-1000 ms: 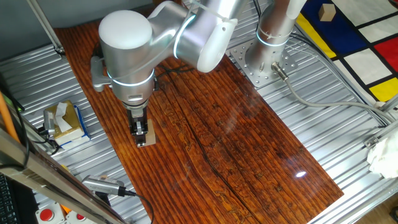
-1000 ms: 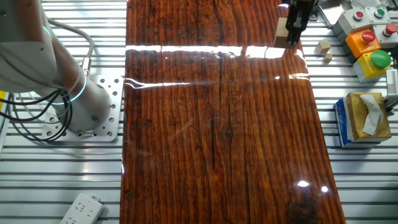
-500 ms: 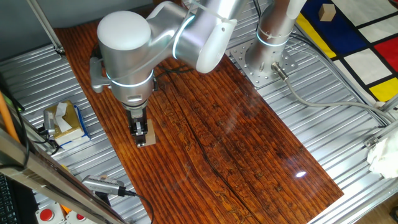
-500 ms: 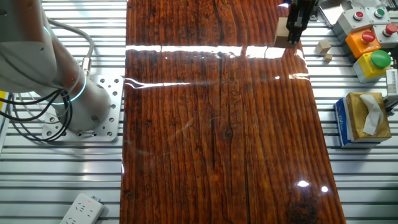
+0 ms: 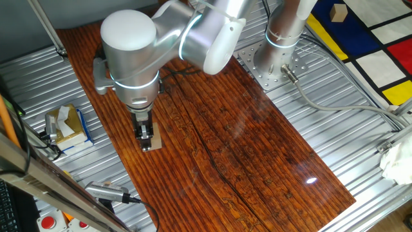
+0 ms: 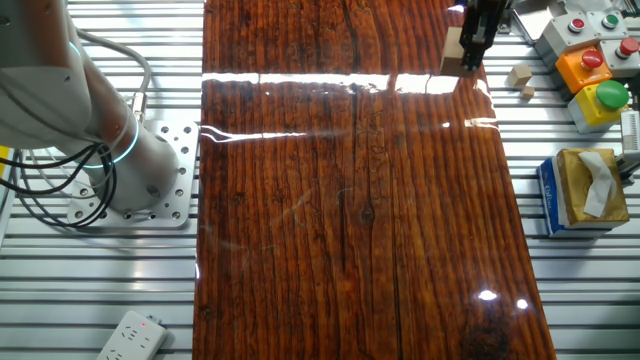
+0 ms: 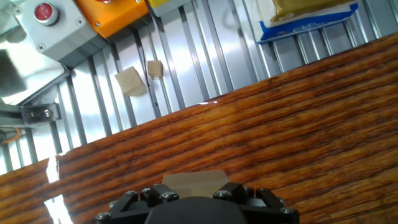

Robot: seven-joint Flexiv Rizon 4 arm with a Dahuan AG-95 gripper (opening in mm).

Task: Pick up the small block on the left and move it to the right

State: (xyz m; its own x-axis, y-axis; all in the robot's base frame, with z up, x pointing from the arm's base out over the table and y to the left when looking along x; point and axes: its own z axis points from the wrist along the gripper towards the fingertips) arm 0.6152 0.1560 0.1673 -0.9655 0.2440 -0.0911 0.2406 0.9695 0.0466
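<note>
While the arm is reaching down at the left part of the wooden board (image 5: 244,148), the gripper (image 5: 144,136) is standing over the small block (image 5: 150,143), and its fingers seem to be closed on the two sides of the block. In the other fixed view the block (image 6: 453,52) is sitting low at the board, near the edge; whether it is touching the surface I cannot tell.

I am judging this block as light, stiff and not fragile. Plain wood is giving good friction, so the flat opposite faces are the right place to hold, near the middle.

About writing: the yellow-and-blue tissue box (image 6: 585,190) is showing some print, but it is too small to read. No letters are visible on the red button (image 7: 42,10).
</note>
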